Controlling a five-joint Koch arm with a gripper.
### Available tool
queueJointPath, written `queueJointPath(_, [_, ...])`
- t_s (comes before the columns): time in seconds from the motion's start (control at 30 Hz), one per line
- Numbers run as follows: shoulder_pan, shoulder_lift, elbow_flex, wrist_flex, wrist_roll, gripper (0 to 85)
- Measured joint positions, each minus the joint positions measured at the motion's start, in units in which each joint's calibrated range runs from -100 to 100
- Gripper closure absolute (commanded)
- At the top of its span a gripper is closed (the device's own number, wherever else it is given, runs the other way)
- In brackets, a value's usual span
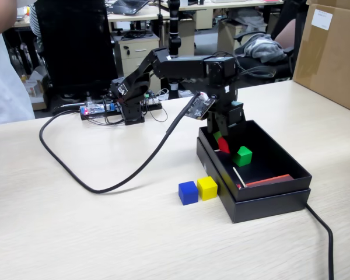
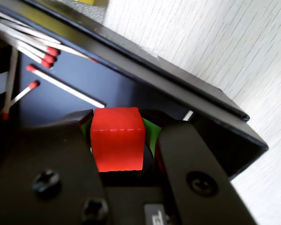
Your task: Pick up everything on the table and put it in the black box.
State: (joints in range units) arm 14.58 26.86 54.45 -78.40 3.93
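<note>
- The green cube (image 1: 242,155) already lies inside the black box (image 1: 280,166), near its middle.
- The tool (image 2: 124,154) hangs over the box's far end, clamped on the red cube (image 2: 117,139); the wrist view shows the cube squeezed between both jaws, above the matchsticks (image 2: 65,89) on the box floor.
- The blue cube (image 1: 188,192) and yellow cube (image 1: 207,188) sit touching on the table (image 1: 105,233), just beside the box's near wall.
- By my reckoning: one in, one about to drop, two left to fetch.

Pale wood-grain table (image 1: 76,233): black box (image 1: 268,198), blue cube (image 1: 188,192) touching yellow cube (image 1: 207,188), black cables (image 1: 105,181).
</note>
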Motion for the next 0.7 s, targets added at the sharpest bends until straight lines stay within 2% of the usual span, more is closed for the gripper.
queueJointPath(0.03, [0.0,0.5,0.0,0.0,0.0,71.7])
queueJointPath(0.13, [0.0,2.6,-0.5,0.0,0.0,54.0])
queueJointPath(0.3, [0.0,3.1,-6.8,0.4,0.4,39.2])
queueJointPath(0.43, [0.0,-0.4,-7.9,0.4,0.4,38.8])
queueJointPath(0.7, [-3.8,-27.4,-8.5,0.2,0.2,39.0])
